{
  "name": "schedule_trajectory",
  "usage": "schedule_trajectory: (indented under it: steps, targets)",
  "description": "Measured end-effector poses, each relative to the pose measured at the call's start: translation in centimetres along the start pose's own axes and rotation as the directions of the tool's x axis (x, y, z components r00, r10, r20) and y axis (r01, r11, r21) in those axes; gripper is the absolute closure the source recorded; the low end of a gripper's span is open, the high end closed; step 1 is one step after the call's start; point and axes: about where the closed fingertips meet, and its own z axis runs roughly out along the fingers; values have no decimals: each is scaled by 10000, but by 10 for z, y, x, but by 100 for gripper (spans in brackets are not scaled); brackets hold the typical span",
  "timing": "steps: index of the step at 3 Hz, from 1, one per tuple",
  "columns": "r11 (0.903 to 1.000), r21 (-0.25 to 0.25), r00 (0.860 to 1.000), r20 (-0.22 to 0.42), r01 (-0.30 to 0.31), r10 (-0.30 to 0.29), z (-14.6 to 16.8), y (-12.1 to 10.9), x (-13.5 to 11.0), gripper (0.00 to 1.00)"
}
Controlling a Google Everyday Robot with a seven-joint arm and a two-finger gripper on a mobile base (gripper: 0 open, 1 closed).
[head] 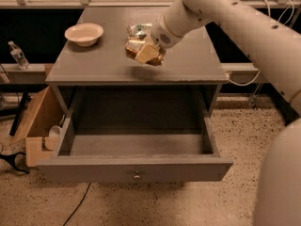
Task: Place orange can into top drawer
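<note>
The orange can [133, 49] is golden-orange and dented, held just above the grey tabletop [94, 62] near its middle. My gripper [146, 54] is shut on it from the right, with its tan fingers [149, 52] around the can's middle. The arm reaches in from the upper right. The top drawer [94, 169] is pulled wide open below the tabletop, and its floor is bare. Its small round knob [137, 176] is on the front panel. The can is above the table, not above the drawer.
A green-and-silver dented can [139, 30] lies on the table just behind the gripper. A white bowl [83, 34] sits at the table's back left. A water bottle [18, 55] and an open wooden box [37, 126] are at the left. My robot body [280, 182] fills the right edge.
</note>
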Motion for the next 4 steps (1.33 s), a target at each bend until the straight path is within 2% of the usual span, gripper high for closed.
schedule_trajectory:
  steps: [1, 2, 3, 4]
  targets:
    - [9999, -135, 9974, 714, -16, 26, -38, 20, 21, 100]
    - [9999, -141, 9982, 603, -40, 48, -32, 18, 20, 100]
    - [9989, -465, 9976, 687, -23, 55, -33, 30, 21, 100]
    - [9972, -682, 9979, 558, -296, 334, -44, 67, 30, 100]
